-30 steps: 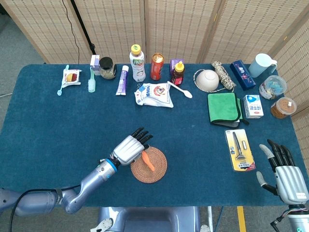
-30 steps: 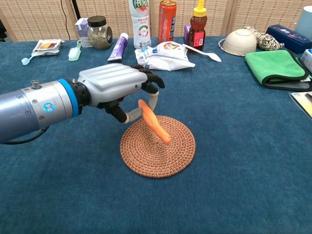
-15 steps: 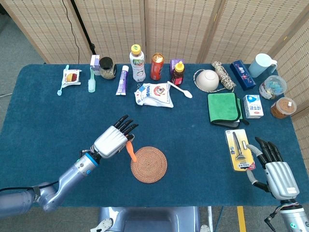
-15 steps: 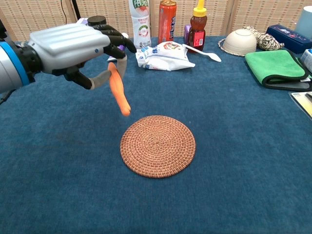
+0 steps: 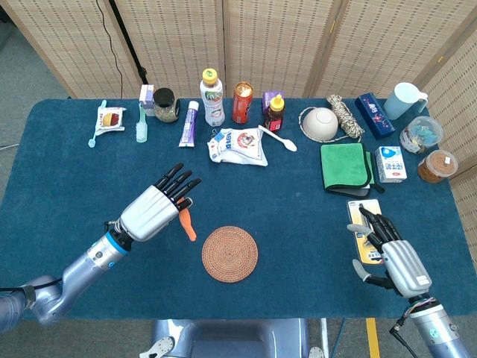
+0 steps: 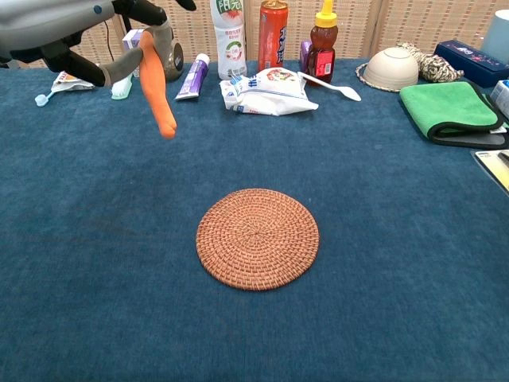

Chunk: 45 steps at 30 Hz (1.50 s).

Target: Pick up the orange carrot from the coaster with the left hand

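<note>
The orange carrot [image 5: 187,224] [image 6: 157,89] hangs tip-down in the air, pinched by my left hand [image 5: 155,209] [image 6: 75,28] between thumb and a finger. It is up and to the left of the round woven coaster [image 5: 229,253] [image 6: 257,237], which lies bare on the blue tablecloth. My right hand [image 5: 393,256] hovers high at the right near the front edge, fingers apart and holding nothing, over the lower end of a razor package [image 5: 363,212].
Along the back stand a green-tea bottle [image 5: 212,98], red can [image 5: 242,102], honey bottle [image 5: 276,111], jar [image 5: 165,104] and toothpaste tube [image 5: 188,124]. A white snack bag [image 5: 238,146], bowl [image 5: 320,124] and green cloth [image 5: 346,166] lie mid-right.
My left hand has lifted the carrot off the coaster and carried it up and to the left. My right hand has moved forward and left toward the razor package.
</note>
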Each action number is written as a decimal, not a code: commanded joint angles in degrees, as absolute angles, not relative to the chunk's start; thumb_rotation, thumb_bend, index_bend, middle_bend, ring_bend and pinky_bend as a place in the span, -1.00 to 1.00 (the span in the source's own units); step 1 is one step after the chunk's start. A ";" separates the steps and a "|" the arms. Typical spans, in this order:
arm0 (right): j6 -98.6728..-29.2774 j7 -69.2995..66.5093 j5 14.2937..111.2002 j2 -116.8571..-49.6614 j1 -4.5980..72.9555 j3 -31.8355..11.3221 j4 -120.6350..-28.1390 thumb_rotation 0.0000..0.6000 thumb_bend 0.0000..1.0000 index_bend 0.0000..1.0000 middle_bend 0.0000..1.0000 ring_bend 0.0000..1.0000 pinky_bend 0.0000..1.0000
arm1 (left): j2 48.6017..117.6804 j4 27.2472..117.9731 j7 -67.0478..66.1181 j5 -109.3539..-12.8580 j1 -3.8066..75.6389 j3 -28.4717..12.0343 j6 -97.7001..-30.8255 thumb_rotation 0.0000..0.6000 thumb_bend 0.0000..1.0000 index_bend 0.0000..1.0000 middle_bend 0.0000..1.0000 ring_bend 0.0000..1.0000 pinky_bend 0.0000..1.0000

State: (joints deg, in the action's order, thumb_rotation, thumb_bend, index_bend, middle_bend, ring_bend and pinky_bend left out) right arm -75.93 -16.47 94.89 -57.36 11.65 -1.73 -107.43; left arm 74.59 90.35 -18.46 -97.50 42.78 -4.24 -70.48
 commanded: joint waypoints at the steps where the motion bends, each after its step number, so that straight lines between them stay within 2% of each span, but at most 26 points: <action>1: -73.46 -19.04 95.04 -57.76 13.76 -1.85 -107.73 1.00 -0.13 -0.55 -1.00 -1.00 -1.00 | 74.05 90.14 -18.18 -98.55 42.99 -4.49 -71.03 1.00 0.17 0.35 -0.66 -0.82 -1.00; 24: -57.15 -40.31 90.76 -61.12 26.02 -2.77 -107.40 1.00 -0.13 -0.52 -0.98 -1.00 -1.00 | 76.95 89.67 -22.42 -106.34 48.69 -7.45 -70.22 1.00 0.17 0.34 -0.67 -0.88 -1.00; 45: -50.46 -58.66 89.88 -63.23 32.98 -3.61 -105.87 1.00 -0.13 -0.31 -0.96 -1.00 -1.00 | 81.15 89.25 -27.76 -106.28 51.92 -9.06 -66.88 1.00 0.17 0.34 -0.71 -0.92 -1.00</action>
